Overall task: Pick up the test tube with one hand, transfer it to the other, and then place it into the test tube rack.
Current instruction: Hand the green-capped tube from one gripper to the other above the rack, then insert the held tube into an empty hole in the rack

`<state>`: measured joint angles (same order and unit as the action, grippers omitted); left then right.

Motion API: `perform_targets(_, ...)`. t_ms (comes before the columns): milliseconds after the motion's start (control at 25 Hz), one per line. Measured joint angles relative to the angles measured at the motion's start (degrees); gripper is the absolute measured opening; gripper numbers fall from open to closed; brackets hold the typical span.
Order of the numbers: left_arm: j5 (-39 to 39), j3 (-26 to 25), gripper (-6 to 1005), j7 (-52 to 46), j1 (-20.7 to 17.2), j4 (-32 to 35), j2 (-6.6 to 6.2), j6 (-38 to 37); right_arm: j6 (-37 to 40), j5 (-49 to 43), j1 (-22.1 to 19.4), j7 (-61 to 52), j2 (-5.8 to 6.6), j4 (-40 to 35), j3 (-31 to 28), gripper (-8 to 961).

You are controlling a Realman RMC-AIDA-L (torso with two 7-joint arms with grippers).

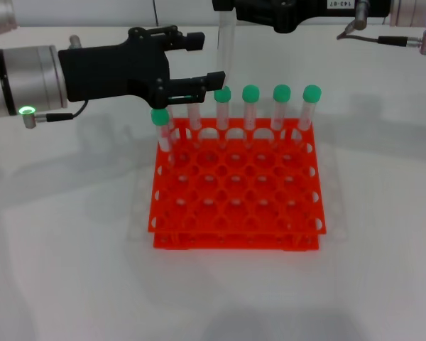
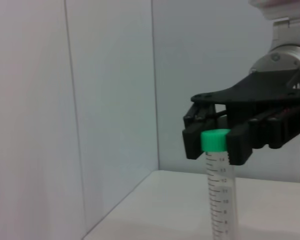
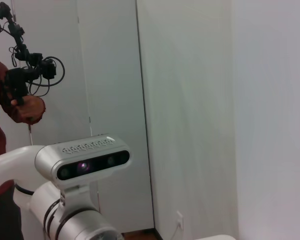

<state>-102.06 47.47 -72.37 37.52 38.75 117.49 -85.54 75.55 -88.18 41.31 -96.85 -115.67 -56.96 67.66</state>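
Nearest to view, the test tube rack (image 1: 234, 240) sits on the worktop (image 1: 71, 249) with its front rows of holes empty. It lies below and in front of both sets of jaws. Green-capped tubes (image 1: 250, 106) stand upright along its far row, directly beneath the left jaws.

Above that row, the left gripper (image 1: 209, 58) reaches in level from its own side. Its jaws are wide apart and hold nothing. The tips sit just beside the hanging test tube (image 1: 226, 50). I cannot tell whether the lower tip touches it.

Farther back and higher, the right gripper (image 2: 215, 145) has its jaws clamped on the tube's green cap. The clear body hangs straight down from them, as the left wrist view shows plainly. Its lower end looks to hover just over the far row, though the head view does not settle how far above.

By my reading, the handover is complete and the placing step is now in hand. The next move calls for the left jaws to draw clear sideways without brushing the tube. The right arm should then bring the tube upright over a free hole and lower it straight. The likeliest snag is the tube's tip catching on a neighbouring cap or on the rim of a hole.
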Motion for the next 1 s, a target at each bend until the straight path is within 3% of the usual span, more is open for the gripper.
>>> perform_targets(200,-0.03,-0.02,743,-2.09,-1.21,3.38,0.14,0.30,-0.02,-0.06,-0.25,0.00,0.00,0.00,0.02,266)
perform_targets(600,-0.25,0.48,756,-12.22,-7.20,15.26,0.12,-1.14,0.00,-0.07,-0.63,0.00,0.00,-0.09,0.02,267)
perform_targets(1000,-5.98,0.22,776,-26.57,-14.32,28.38,-1.98,-5.83,0.21,1.09,-2.51,0.18,0.00,-0.11,-0.04,266)
